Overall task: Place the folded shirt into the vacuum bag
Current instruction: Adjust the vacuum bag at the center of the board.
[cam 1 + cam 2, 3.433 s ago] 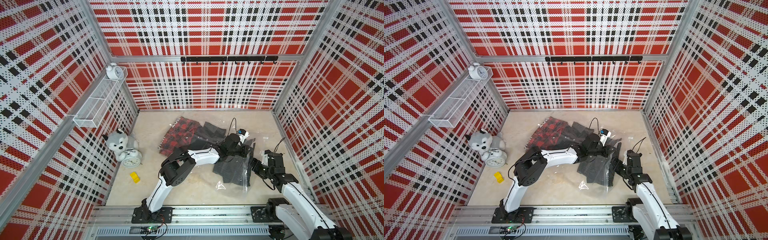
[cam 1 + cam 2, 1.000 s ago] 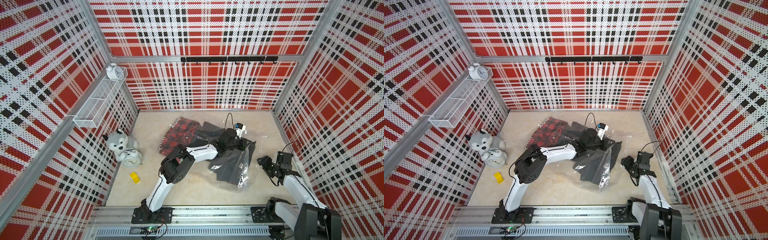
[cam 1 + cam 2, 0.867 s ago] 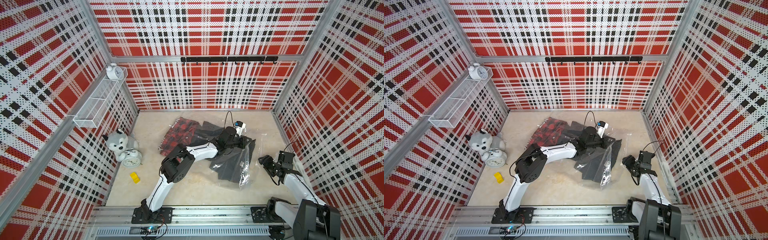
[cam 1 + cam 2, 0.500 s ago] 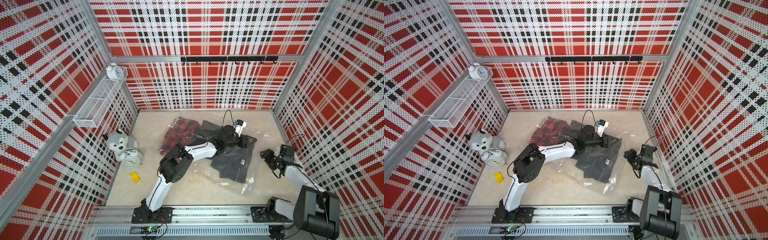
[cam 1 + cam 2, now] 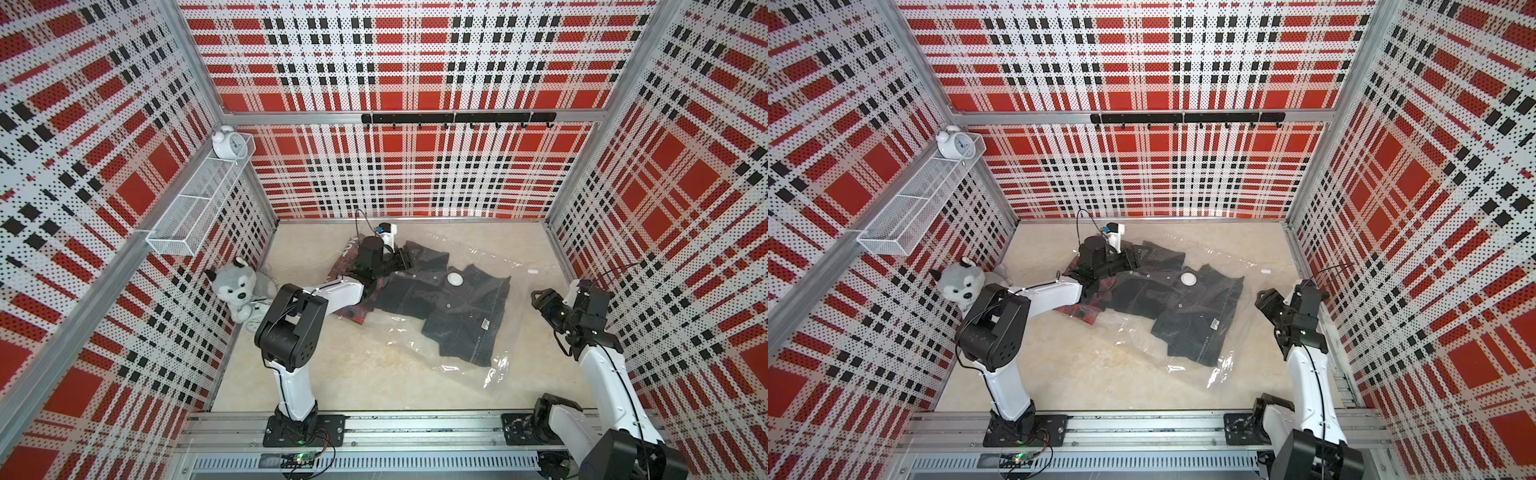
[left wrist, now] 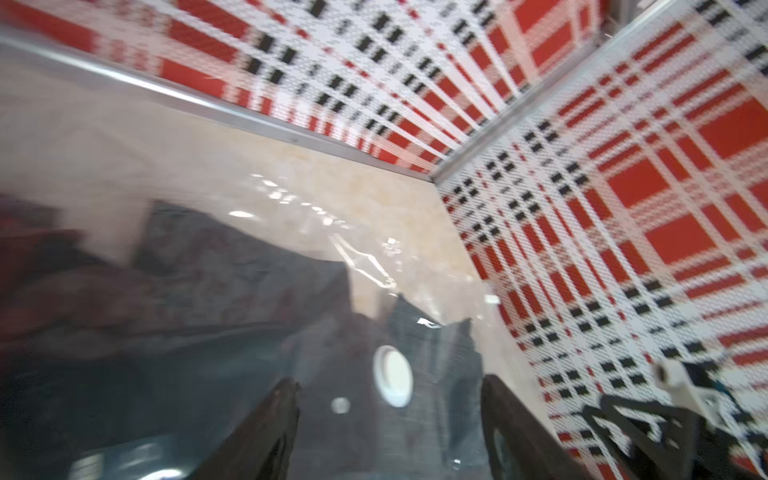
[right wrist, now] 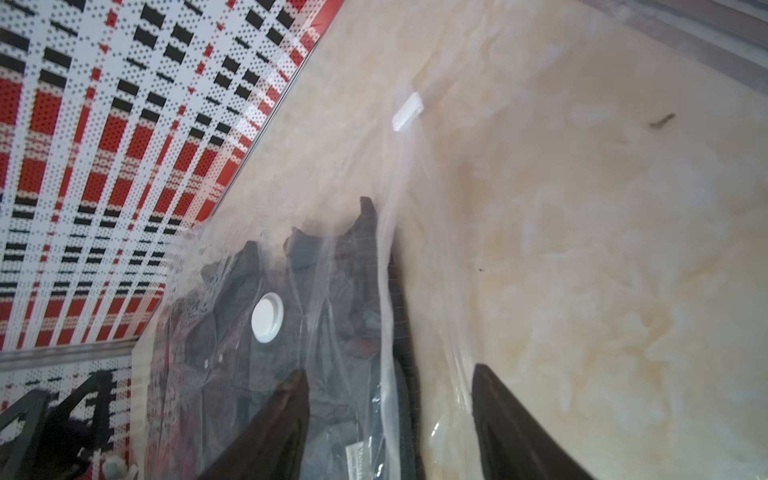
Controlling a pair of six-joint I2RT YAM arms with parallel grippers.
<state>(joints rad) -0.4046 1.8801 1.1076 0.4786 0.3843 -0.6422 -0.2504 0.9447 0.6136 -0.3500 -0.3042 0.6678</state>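
The vacuum bag lies flat on the table, clear and crinkly, with its round white valve cap facing up. The folded shirt, dark grey, lies under the bag's plastic in both top views. My left gripper is open at the shirt's far left end. In the left wrist view the left gripper holds nothing and the valve cap shows beyond it. My right gripper stands open beside the bag's right edge. In the right wrist view the right gripper is empty.
A red plaid garment lies under my left forearm. A small white clip lies near the right wall. A husky plush and an alarm clock sit at the left wall, below a wire shelf.
My left gripper has opened and let go. The bag with the shirt has dropped from a bunched, raised shape to lying flat. My right gripper has drawn back toward the right wall.
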